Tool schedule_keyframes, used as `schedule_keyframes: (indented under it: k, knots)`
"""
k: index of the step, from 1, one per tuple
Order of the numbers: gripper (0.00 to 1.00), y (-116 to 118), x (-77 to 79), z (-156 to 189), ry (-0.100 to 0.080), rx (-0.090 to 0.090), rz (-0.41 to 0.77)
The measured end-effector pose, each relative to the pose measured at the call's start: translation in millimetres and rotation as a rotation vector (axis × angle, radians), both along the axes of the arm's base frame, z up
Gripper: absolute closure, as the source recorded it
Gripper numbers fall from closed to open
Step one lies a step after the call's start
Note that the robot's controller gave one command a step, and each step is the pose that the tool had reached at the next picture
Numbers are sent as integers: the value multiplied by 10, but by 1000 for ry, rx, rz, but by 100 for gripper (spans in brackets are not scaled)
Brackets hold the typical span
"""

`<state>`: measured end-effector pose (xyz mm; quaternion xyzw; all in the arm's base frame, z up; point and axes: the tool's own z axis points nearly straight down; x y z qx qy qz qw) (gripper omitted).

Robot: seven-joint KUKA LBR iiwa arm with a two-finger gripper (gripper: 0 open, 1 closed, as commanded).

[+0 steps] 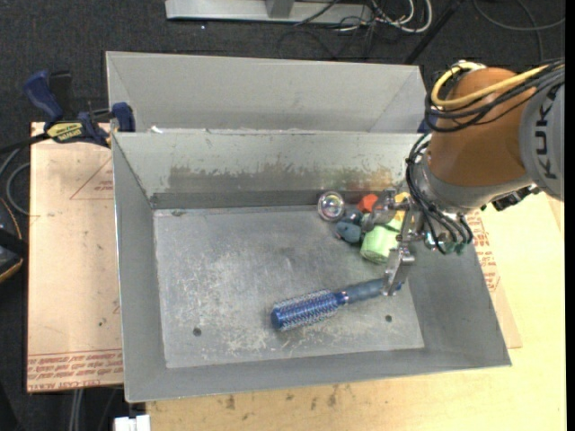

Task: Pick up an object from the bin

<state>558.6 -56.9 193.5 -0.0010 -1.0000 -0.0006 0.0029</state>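
One gripper (395,275) at handle end of blue brush (310,309) | open or closed, I can't tell | small heap (375,242) behind, part-hidden by arm

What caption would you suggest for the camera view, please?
The arm's tool hangs over the handle end of a blue brush in the grey bin, beside a small heap.

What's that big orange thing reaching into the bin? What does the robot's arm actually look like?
The arm is pale grey with black letters on it, KU showing. A rounded orange cover wraps its wrist. Pale yellow cables loop over the cover, and dark wires bunch beneath it. The gripper at the tip is slim, bare metal.
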Motion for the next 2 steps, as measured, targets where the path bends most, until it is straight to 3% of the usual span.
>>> schedule_keyframes:
  k: [1,2]
  knots:
    - [0,122,-588,-1101,1,2,219]
    - [100,119,-568,-1074,-6,1,221]
